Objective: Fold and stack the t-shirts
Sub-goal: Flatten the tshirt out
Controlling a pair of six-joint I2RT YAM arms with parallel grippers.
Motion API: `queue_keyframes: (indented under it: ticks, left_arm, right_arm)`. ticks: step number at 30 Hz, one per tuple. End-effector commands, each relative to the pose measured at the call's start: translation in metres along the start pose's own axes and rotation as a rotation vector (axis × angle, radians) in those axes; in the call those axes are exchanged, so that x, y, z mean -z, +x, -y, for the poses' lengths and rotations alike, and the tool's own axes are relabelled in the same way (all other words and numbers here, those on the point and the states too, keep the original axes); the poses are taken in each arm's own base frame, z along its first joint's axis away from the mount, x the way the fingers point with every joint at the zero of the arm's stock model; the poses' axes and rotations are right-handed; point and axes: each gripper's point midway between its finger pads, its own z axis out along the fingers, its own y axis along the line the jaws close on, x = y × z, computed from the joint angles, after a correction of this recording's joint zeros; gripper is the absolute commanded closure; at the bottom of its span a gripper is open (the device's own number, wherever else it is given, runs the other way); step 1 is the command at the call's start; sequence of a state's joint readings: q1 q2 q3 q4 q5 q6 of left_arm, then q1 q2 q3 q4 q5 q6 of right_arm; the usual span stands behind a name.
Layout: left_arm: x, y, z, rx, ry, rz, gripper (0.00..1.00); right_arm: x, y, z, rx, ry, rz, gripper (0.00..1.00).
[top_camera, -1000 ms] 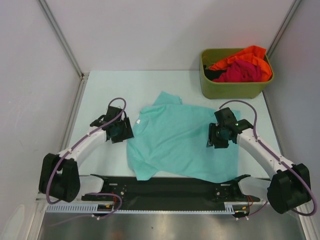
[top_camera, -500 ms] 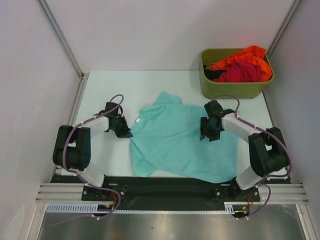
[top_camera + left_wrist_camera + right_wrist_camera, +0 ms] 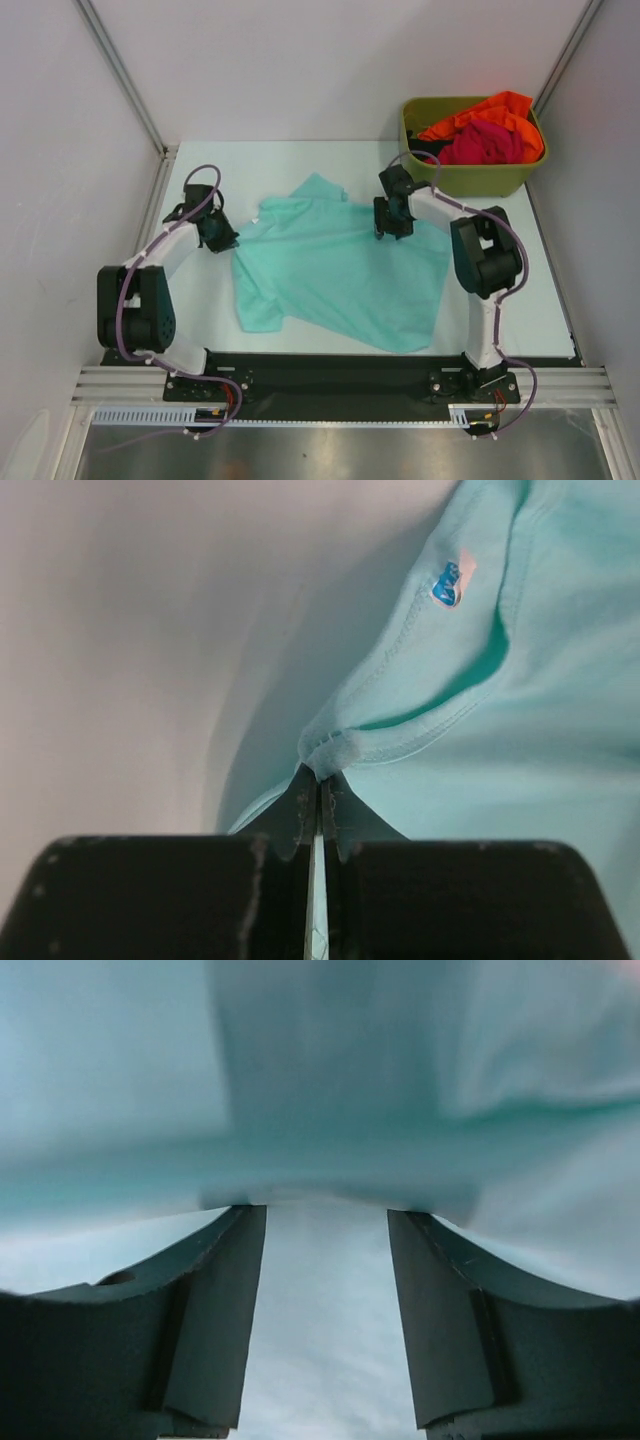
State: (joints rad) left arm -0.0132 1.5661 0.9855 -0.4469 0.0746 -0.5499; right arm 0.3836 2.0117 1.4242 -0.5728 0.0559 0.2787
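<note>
Up close in the right wrist view, the teal t-shirt is blurring into a soft sheet and covering the tips of the right claw. From above, the open bin is plainly showing the orange t-shirt and magenta t-shirt. The teal shirt's label is showing clearly in the left wrist view.

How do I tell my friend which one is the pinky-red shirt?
Find the olive-green bin at the far right corner of the table. Shirts are bunched inside it, away from the teal shirt spread on the table. The magenta-red shirt is the darker one in front of the bright orange shirt.
</note>
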Motion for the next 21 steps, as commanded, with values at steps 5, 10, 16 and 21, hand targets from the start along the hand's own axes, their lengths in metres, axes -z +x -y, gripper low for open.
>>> queue_keyframes:
  ticks: [5, 10, 16, 21]
  left_arm:
    - [0.027, -0.002, -0.029, -0.035, -0.111, 0.079, 0.82]
    - [0.049, -0.006, -0.030, -0.039, -0.088, 0.173, 0.32]
    - [0.065, -0.001, -0.036, -0.015, -0.111, 0.181, 0.17]
    - [0.071, 0.012, -0.021, -0.079, -0.027, 0.167, 0.27]
  right_arm:
    - [-0.033, -0.066, -0.029, 0.122, 0.033, 0.058, 0.40]
    - [-0.005, -0.111, -0.035, 0.148, 0.048, 0.162, 0.27]
    - [0.055, -0.112, -0.029, 0.129, 0.060, 0.162, 0.15]
    - [0.076, -0.022, -0.014, 0.038, 0.019, 0.028, 0.14]
